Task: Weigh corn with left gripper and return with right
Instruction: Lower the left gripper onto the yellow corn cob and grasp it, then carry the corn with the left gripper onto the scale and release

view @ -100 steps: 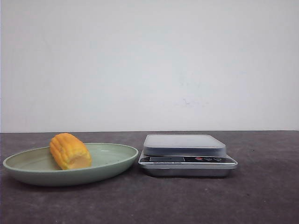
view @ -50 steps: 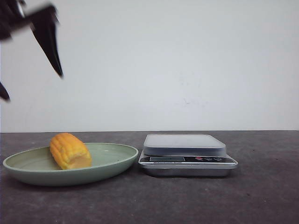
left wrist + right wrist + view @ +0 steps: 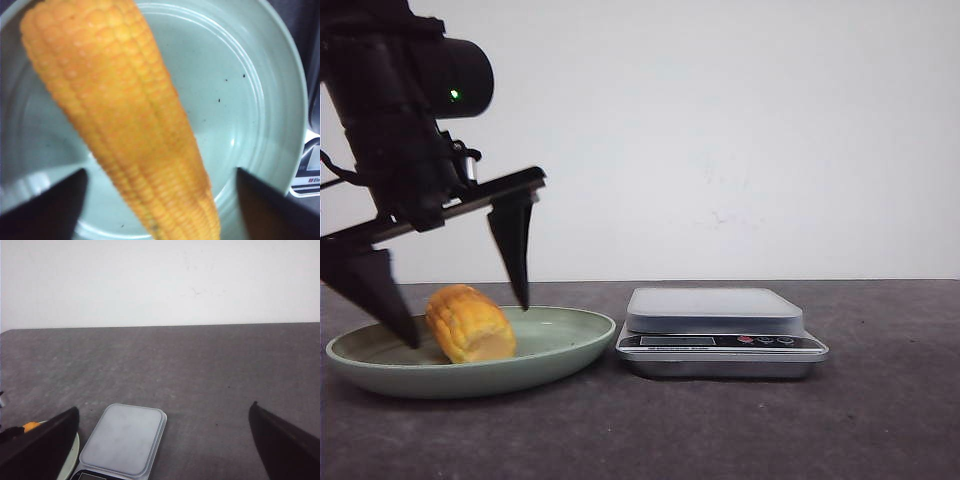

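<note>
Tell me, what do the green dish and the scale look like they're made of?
The dish looks like glazed ceramic or smooth plastic: its pale green surface shows soft highlights and moulded rings in the left wrist view, so it could be either. The scale seems to have a silvery metal or metal-look body with a matte grey platform, possibly plastic; its front edge reflects light, the top does not.

Bare robot test bench, plain white wall, dark grey desk, digital scale, green plate
</note>
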Robot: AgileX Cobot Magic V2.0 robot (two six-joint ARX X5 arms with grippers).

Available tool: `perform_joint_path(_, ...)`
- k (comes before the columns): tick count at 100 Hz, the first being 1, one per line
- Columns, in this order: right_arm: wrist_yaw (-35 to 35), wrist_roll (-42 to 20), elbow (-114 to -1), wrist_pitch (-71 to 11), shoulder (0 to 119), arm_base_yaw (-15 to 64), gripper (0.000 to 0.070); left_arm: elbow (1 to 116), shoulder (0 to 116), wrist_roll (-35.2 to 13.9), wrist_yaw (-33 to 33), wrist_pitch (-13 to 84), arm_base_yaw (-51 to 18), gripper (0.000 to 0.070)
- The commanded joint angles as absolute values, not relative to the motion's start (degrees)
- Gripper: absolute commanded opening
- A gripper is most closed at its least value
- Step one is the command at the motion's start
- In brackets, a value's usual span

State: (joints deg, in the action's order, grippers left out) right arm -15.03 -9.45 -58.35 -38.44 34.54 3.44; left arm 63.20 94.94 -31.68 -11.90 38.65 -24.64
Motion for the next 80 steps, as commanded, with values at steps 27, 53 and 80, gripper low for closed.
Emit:
perform_joint_path(27,-15.00,-10.07,-58.94,-38.33,34.72,3.62,0.0690,64.55,90.39,-32.38,-14.48,31.35,-27.51,0.0011)
perform_joint_path(53,-15.00,-10.44,-58.94,-38.17,34.74,3.62,0.0690,72.29,79.81,-24.18,-18.96,26.02,-28.75,0.0010)
perform_joint_path(80,-15.03,-11.99,-58.94,-38.15,34.74,3.62,0.0690,83.53,81.12,-22.35,-19.64,19.86,-29.47,0.0010)
